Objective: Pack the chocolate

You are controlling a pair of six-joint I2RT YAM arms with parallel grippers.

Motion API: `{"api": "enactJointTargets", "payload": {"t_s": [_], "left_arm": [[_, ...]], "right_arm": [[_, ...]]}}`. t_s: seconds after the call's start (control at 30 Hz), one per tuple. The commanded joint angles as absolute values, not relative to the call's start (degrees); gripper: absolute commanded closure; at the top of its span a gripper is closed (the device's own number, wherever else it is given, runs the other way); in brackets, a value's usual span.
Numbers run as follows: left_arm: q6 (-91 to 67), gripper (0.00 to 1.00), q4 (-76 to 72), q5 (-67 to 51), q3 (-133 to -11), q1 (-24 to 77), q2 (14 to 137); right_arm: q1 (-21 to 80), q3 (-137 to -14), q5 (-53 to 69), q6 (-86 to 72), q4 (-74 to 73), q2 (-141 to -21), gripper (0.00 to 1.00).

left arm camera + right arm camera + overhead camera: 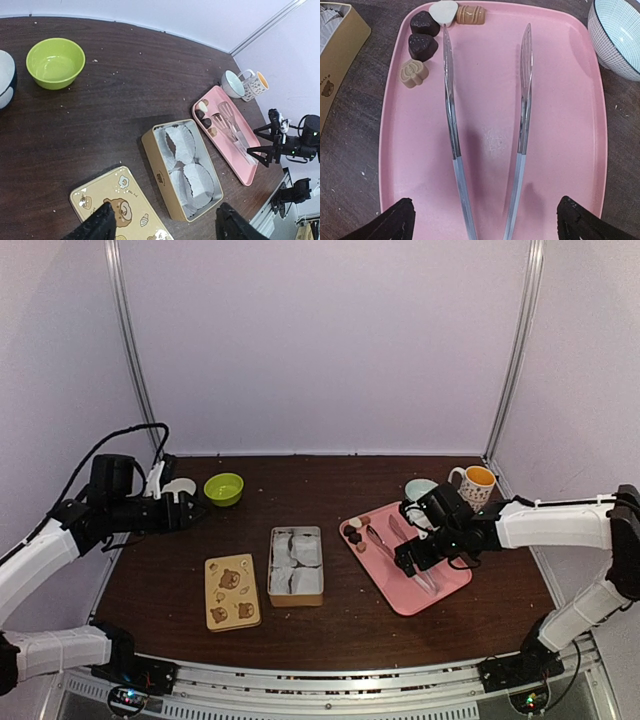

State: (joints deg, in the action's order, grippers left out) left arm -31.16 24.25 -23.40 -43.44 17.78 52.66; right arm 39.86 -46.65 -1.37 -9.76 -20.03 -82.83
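Five chocolates [422,45] sit on the right-edge pink tray [490,140], none in the tin [296,597]; left gripper [166,223] and right gripper [485,220] spread, empty.

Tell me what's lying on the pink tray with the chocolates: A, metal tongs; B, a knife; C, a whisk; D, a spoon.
A: the right wrist view shows the two long metal arms of tongs splayed across the tray, their tips near the chocolates.
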Motion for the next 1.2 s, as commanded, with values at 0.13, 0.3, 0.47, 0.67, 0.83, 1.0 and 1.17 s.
{"api": "enactJointTargets", "payload": {"t_s": [0.13,0.3,0.47,0.67,0.83,1.0,1.17], "left_arm": [[-31.69,0.07,19.51,-24.52,-42.63,18.83,48.72],[-32.58,0.02,18.54,-24.26,-41.45,18.97,46.74],[-33.13,0.02,17.71,-23.24,-40.08,18.93,44.61],[-34.18,0.02,17.05,-22.5,-40.17,18.95,44.68],[-35.04,0.02,16.29,-22.5,-40.04,18.95,45.42],[-35.52,0.03,16.17,-22.92,-40.23,18.92,46.04],[-35.86,0.03,15.38,-23.09,-40.17,18.94,46.01]], "right_arm": [[40.0,-45.18,-3.79,-12.49,-13.01,-88.27,0.04],[40.0,-47.38,-4.94,-14.08,-13.33,-92.27,0.12],[39.99,-46.65,-5.55,-14.95,-11.12,-93.54,0.21],[40.01,-47.19,-5.32,-15.72,-10.57,-95.28,0.32],[39.99,-47.98,-5.1,-16.02,-10.82,-96.38,0.47],[40.03,-45.53,-7.89,-16.4,-9.79,-90.38,0.53],[40.03,-44.55,-8.21,-15.45,-10.56,-83.39,0.64]]}}
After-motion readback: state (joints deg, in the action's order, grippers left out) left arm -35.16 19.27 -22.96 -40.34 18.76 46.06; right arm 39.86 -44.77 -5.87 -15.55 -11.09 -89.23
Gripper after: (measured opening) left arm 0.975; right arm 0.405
